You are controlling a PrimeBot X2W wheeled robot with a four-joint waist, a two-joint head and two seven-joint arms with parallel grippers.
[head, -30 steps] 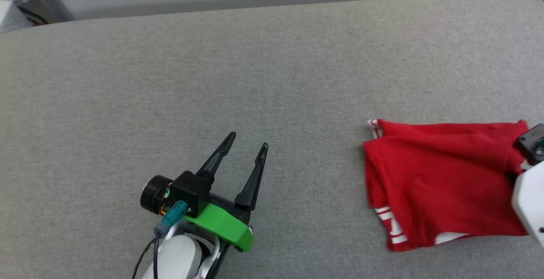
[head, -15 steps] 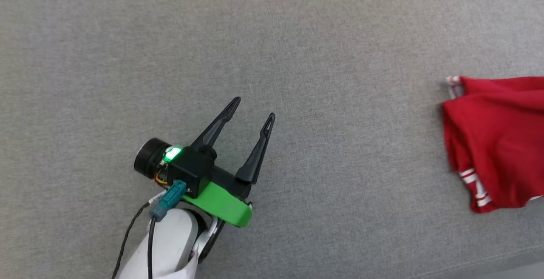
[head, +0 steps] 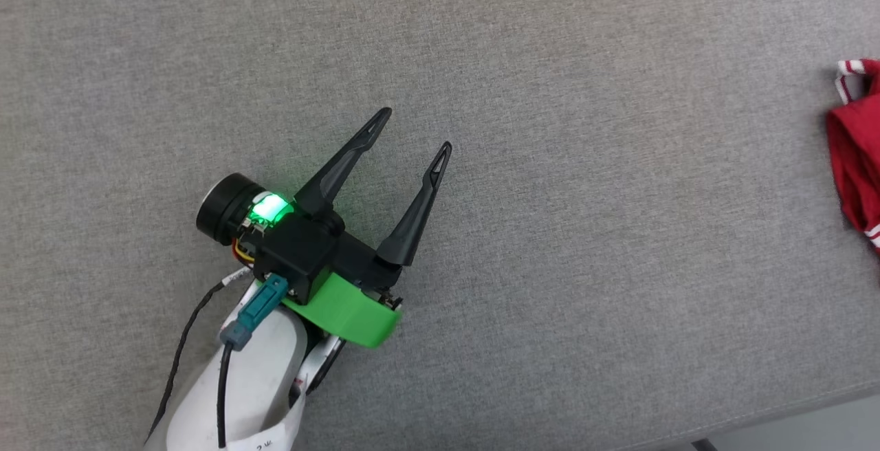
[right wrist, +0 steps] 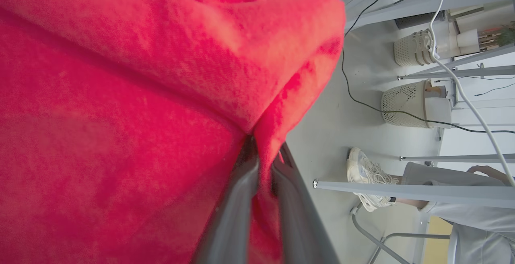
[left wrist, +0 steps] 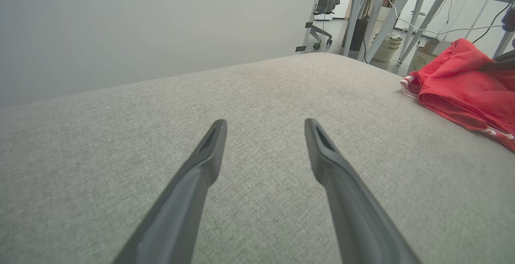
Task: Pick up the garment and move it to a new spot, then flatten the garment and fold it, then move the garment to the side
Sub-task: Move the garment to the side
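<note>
The soft grey cloth top (head: 550, 59) runs from side to side in the head view; its front edge shows at the bottom right, with pale floor (head: 811, 430) past it; over its left part hangs the left gripper (head: 416, 128), its two dark fingers (head: 347, 159) spread wide with nothing between them; a small green light (head: 267, 209) glows on its back. Far to the right, well apart from it, the garment (head: 856, 155) rests on the grey top; it is red, with a bit of red-and-white striped trim (head: 851, 69), and the picture edge cuts most of it off; the right gripper (right wrist: 265, 157) is pinched tight on a fold of the red cloth. In the wrist views the room has a plain pale wall (left wrist: 141, 22), grey metal table legs (left wrist: 386, 14), two white baskets (right wrist: 404, 103) and a person's white shoe (right wrist: 368, 175) on the floor. A white tag (head: 265, 441) low on the left arm has tiny marks I cannot read; the red cloth hides the tips of the right fingers.
</note>
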